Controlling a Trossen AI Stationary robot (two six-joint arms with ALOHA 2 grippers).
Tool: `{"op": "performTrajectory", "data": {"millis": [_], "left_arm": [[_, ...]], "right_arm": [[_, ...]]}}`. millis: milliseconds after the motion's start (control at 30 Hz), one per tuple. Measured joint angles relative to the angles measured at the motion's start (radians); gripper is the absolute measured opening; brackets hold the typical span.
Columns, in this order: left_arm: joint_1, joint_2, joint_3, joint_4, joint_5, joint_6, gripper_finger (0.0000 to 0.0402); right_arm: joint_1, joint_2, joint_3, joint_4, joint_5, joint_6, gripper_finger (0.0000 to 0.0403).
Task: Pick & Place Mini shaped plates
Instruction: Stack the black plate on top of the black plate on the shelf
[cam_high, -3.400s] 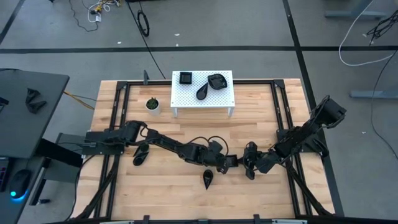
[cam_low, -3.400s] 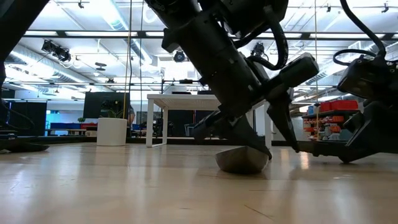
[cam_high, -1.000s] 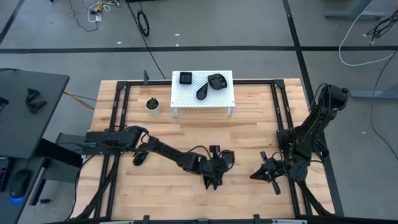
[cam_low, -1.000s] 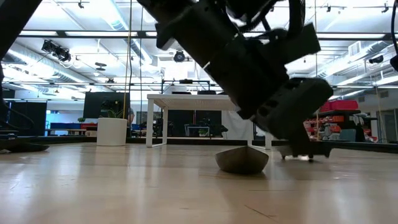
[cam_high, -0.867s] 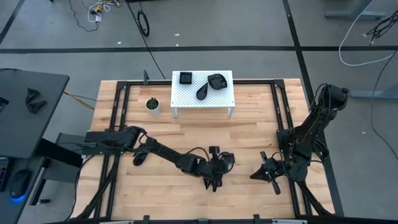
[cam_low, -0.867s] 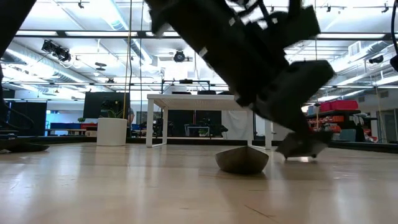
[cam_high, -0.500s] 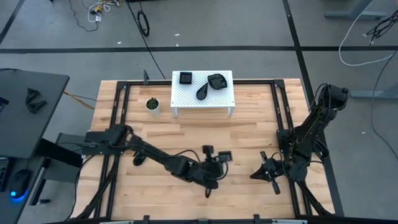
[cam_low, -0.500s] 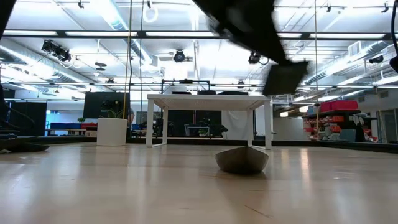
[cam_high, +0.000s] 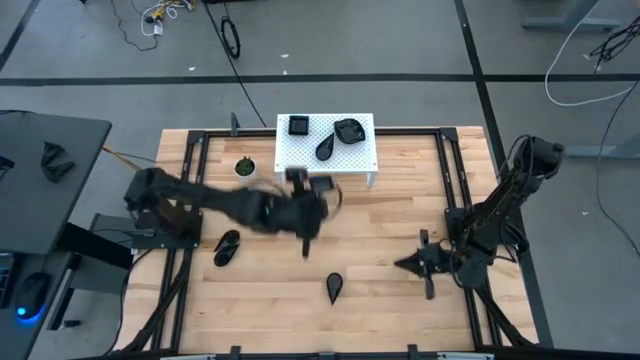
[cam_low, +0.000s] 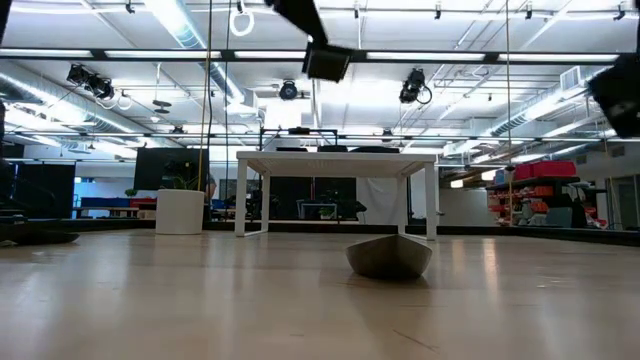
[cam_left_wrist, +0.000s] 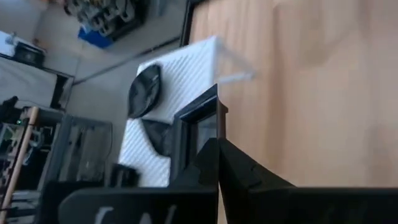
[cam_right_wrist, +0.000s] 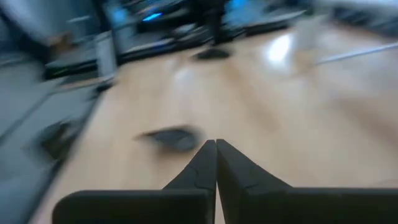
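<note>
On the wooden table (cam_high: 400, 300), near its front edge and about midway across, you have 1 teardrop plate (cam_high: 334, 288) lying alone: glossy black, shallow, its pointed end toward the front. In the low view that same dish (cam_low: 389, 256) sits flat on the wood, a low dark bowl shape with 1 raised tip.

2 more teardrop plates lie together farther left, just beside the left arm's base frame.

At the back, the white perforated stand (cam_high: 362, 158) carries 3 more: a square plate (cam_high: 299, 126) at its left end, a teardrop plate on the stand (cam_high: 326, 149) in the middle, and a rounded plate (cam_high: 347, 130) just right of it, touching or nearly so. A small potted plant (cam_high: 245, 167) stands left of the stand.

Your left gripper (cam_high: 306, 245) hangs above the table between the stand and the lone teardrop, motion-blurred; in its wrist view the fingers (cam_left_wrist: 230, 168) meet at a point with nothing between them.

Your right gripper (cam_high: 421, 262) is raised above the table by the right frame, fingers (cam_right_wrist: 205, 163) pressed together, empty.
</note>
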Motion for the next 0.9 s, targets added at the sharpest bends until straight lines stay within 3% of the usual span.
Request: {"op": "performTrajectory", "data": {"millis": [233,600,900], "left_arm": [[0.271,-0.02,0.0,-0.06,0.104,0.262,0.0001],[0.569,-0.02,-0.001,-0.014,0.331,0.704,0.0],[0.746,-0.009,-0.022,0.155,0.585,0.774,0.0]], "right_arm": [[-0.142,0.0,0.0,0.0,0.17,-0.154,0.0011],[-0.43,0.0,0.0,0.002,0.171,-0.413,0.0011],[-0.657,0.0,0.0,0.052,0.127,-0.538,0.0011]]}}
